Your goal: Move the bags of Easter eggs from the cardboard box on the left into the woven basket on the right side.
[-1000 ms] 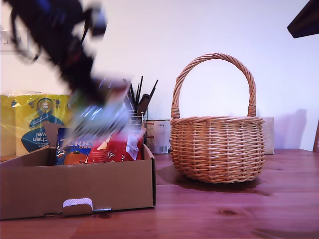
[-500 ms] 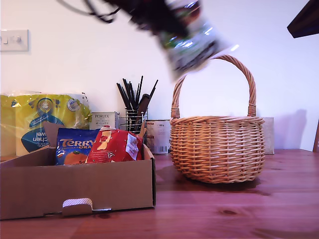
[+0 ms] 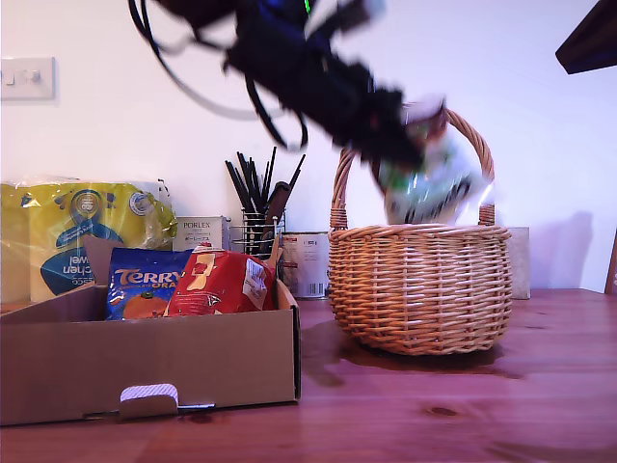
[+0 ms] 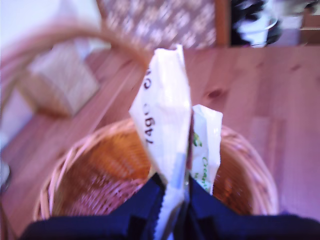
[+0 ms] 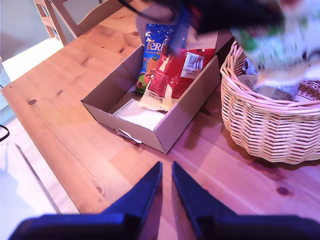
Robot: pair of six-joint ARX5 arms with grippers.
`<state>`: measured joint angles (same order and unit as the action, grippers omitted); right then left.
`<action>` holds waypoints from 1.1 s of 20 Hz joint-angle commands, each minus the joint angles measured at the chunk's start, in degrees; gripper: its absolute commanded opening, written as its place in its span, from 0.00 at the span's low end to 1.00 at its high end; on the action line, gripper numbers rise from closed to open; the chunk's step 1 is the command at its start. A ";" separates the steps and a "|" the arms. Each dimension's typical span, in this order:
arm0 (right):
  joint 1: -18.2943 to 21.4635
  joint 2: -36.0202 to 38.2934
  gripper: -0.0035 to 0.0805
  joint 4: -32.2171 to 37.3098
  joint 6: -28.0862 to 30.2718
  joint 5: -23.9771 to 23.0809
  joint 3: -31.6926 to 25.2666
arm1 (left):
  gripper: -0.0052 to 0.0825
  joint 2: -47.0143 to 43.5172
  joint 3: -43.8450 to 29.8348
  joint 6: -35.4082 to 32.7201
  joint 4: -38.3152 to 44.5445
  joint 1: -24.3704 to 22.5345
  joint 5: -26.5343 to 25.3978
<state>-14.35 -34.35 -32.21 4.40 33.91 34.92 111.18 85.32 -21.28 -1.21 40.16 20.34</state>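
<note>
My first end effector (image 4: 175,200) pinches a white/green bag (image 4: 167,127) over the woven basket (image 3: 420,287): drop step. Next: spread and release. My second end effector (image 5: 166,176) hovers nearly closed, empty, above the table (image 5: 75,130).

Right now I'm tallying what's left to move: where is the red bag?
The red bag stands in the cardboard box at the exterior view's left, leaning beside the blue Terry's bag.
</note>
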 commanded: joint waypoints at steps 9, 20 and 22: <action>-0.26 0.02 0.11 0.24 0.17 0.00 0.68 | 0.04 0.85 -0.48 8.26 -0.37 0.11 -1.46; -0.26 0.02 0.11 0.24 0.15 0.04 0.70 | 0.32 1.05 -0.48 10.80 0.81 0.68 -3.10; -0.26 0.02 0.11 0.22 0.13 0.07 0.68 | 0.35 1.05 -0.48 10.51 2.34 0.96 -5.57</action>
<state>-14.35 -34.35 -32.18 4.40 33.91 34.92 111.20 85.32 -10.68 0.23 40.82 15.38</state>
